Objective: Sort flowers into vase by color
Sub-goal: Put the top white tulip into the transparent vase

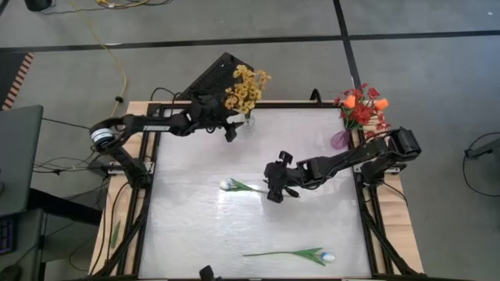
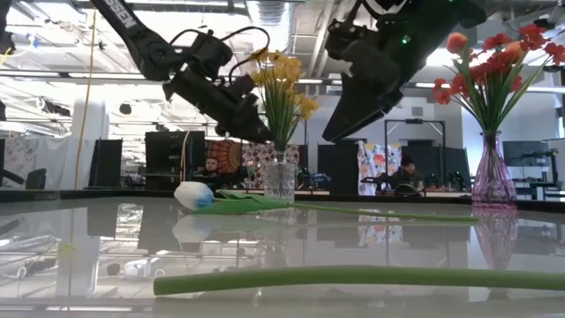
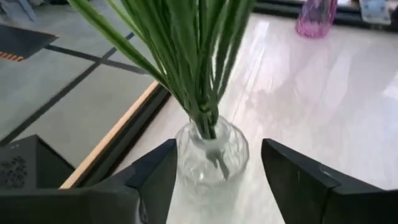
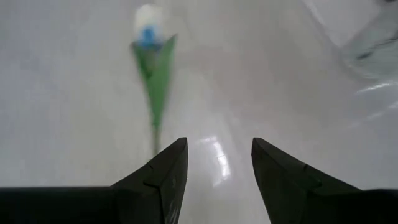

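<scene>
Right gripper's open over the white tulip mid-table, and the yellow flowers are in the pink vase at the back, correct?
Not quite. The yellow flowers stand in the clear glass vase, as the left wrist view shows; the pink vase holds the red and orange ones. The right gripper is open by the white tulip.

Two vases at far edge, two tulips flat on table

Left gripper [image 1: 230,130] hung w/ fingers apart just beside vase [image 3: 211,154] at far edge; 2nd vase [image 1: 341,140] well right of it. Right gripper [image 1: 274,191], fingers apart, sat mid-table; tulip [image 4: 152,59] lay just ahead of it. Another tulip [image 1: 293,254] lay near front edge, well apart.
</scene>
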### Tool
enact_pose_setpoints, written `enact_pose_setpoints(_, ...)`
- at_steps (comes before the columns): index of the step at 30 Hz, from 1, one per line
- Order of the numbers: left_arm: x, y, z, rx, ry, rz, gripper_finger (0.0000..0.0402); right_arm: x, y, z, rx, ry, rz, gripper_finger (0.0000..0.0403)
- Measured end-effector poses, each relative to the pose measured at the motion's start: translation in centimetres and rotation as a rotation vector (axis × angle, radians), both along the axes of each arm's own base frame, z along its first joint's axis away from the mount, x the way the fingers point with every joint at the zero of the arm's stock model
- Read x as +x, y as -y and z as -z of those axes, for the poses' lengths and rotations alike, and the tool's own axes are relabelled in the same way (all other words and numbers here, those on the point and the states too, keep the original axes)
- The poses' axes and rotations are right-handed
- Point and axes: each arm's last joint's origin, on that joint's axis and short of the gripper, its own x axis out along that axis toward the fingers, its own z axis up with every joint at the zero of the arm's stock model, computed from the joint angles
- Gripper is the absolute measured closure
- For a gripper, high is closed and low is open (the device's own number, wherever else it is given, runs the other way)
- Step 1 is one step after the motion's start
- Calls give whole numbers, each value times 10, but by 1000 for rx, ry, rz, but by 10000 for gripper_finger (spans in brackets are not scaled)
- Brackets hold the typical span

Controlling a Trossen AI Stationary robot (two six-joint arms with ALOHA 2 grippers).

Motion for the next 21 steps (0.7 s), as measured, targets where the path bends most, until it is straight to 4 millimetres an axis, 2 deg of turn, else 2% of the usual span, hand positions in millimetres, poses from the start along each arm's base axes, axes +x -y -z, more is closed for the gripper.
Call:
enact_pose_setpoints(5, -16, 10, -10, -34, -114, 16, 173, 0, -5, 1, 105, -21, -98, 201)
enact_pose_setpoints(10, -34, 27, -10, -176, -264, 52, 173, 4, -18, 12, 135, -39, -154, 200)
enact_pose_setpoints(17, -55, 69, 13, -279, -361, 107, 174, 14, -34, 40, 116, -72, -179, 201)
enact_pose_setpoints(21, -69, 91, 22, -254, -375, 71, 174, 21, -35, 46, 86, -87, -156, 200)
